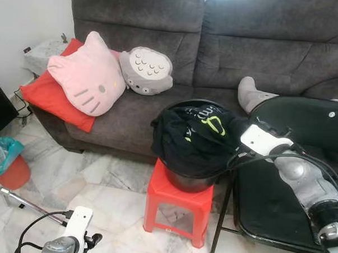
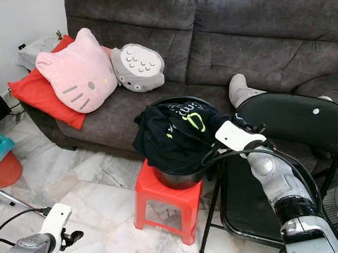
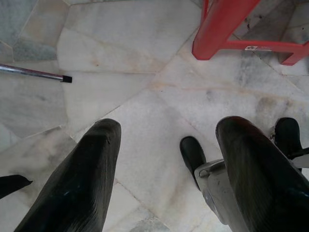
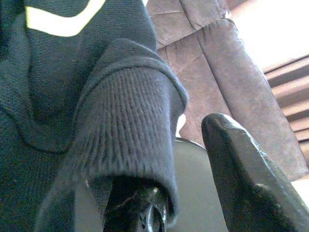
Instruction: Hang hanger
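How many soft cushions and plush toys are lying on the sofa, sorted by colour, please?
Red: 1, the red cushion
Pink: 1, the pink cat-face cushion
Grey: 2, the grey round plush and a grey plush partly behind the black chair
Total: 4, three at the sofa's left end and one farther right.

A dark grey fabric sofa [image 1: 245, 46] spans the upper frame, bearing a pink cat-face cushion [image 1: 88, 73] at upper left; a red plastic stool [image 1: 179, 208] stands at lower centre.
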{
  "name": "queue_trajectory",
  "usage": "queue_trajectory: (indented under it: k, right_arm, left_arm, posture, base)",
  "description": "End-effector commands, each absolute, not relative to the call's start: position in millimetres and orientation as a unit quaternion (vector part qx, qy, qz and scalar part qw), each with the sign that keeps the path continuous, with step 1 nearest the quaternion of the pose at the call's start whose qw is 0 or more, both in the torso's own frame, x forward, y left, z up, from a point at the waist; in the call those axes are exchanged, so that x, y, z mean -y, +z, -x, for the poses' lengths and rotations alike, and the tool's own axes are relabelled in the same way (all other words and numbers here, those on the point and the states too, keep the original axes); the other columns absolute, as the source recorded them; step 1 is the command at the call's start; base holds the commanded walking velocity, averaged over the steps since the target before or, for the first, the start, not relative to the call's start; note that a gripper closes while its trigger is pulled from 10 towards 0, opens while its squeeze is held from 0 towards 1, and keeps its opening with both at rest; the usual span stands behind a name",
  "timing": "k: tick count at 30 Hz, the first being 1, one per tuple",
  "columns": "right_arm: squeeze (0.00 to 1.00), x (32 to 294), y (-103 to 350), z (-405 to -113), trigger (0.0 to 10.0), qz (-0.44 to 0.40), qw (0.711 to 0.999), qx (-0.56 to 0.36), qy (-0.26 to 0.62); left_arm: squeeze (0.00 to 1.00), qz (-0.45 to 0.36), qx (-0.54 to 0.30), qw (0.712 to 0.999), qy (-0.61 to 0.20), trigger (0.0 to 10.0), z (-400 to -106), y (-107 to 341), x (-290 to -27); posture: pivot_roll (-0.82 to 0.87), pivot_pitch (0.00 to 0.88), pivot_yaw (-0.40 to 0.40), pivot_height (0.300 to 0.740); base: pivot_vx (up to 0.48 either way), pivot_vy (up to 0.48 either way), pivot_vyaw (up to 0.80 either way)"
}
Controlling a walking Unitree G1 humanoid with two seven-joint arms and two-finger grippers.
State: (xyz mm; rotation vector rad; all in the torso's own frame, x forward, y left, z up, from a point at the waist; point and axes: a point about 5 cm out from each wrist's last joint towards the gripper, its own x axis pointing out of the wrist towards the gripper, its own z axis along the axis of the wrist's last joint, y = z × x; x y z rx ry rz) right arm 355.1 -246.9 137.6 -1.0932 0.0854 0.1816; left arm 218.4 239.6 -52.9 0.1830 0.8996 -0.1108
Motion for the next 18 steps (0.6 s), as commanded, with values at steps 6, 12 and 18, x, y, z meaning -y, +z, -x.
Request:
queue_trajectory:
  k: [6,12,18]
  right_arm:
    - [0.00,242.8,133.8,-359.4,10.0,0.524,0.845,-0.046,0.094]
    - [0.00,244.8,131.8,-359.7,0.0,0.524,0.846,-0.046,0.090]
    - [0.00,244.7,132.0,-360.3,0.0,0.524,0.846,-0.042,0.088]
  left_arm:
    - [0.00,-0.091,-0.431,0.896,-0.046,10.0,-217.9,-51.5,-245.1]
    - [0.00,-0.091,-0.431,0.897,-0.044,10.0,-217.5,-51.7,-245.3]
    - [0.00,-0.092,-0.430,0.897,-0.043,10.0,-217.1,-51.8,-245.7]
  posture:
    - [-0.07,0.000,0.034,0.740]
    - [-0.07,0.000,0.032,0.740]
    - [-0.07,0.000,0.033,0.740]
  base:
    - [0.000,0.000,0.00]
    - [0.000,0.000,0.00]
    - [0.000,0.000,0.00]
